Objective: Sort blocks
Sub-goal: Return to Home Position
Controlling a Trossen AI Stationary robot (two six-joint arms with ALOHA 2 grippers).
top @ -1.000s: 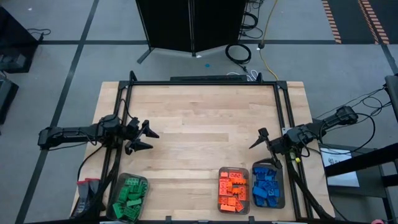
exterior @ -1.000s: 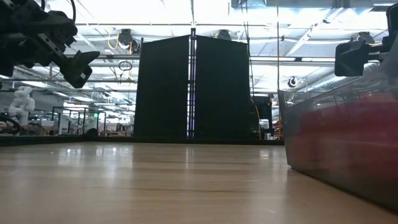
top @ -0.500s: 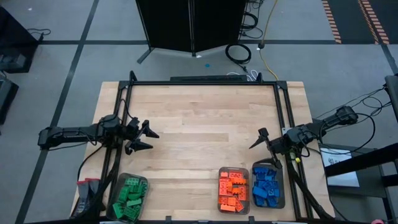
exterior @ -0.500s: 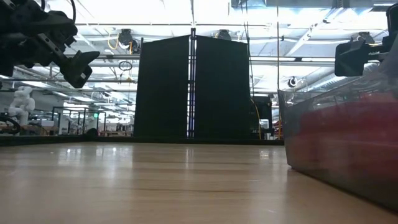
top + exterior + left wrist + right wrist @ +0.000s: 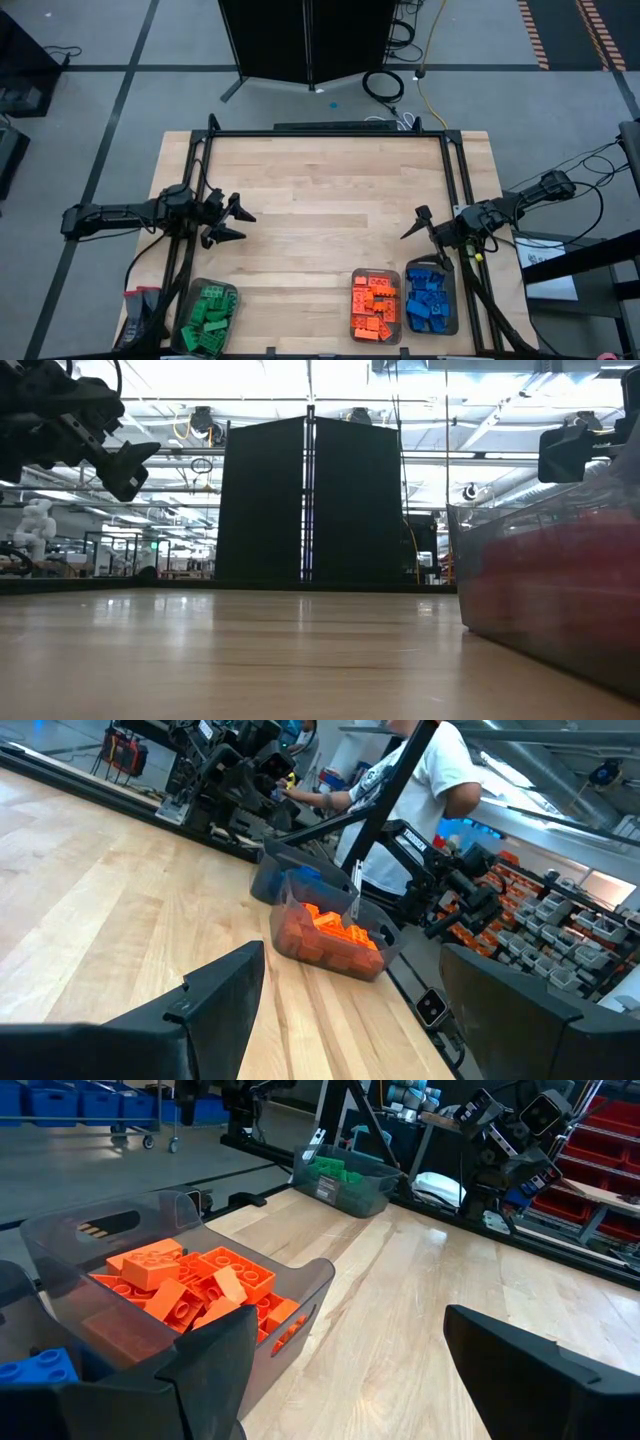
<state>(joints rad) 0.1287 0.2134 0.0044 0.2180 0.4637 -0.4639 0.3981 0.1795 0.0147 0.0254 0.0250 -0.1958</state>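
The blocks lie sorted by colour in three clear trays along the table's near edge: green blocks [image 5: 208,318] at the near left, orange blocks [image 5: 374,305] and blue blocks [image 5: 431,298] side by side at the near right. In the right wrist view the orange blocks [image 5: 190,1288] lie close by, and the green tray [image 5: 345,1175] stands far off. My left gripper [image 5: 239,224] hovers open above the table's left side. My right gripper [image 5: 413,223] hovers open above the right side, just beyond the orange and blue trays. Neither has anything between its fingers.
The wooden tabletop [image 5: 325,200] is bare between the two grippers and toward the far edge. A black frame rail [image 5: 325,133] borders the far side. A person in a white shirt [image 5: 425,780] stands beyond the table's right side. A black panel [image 5: 310,500] stands behind the table.
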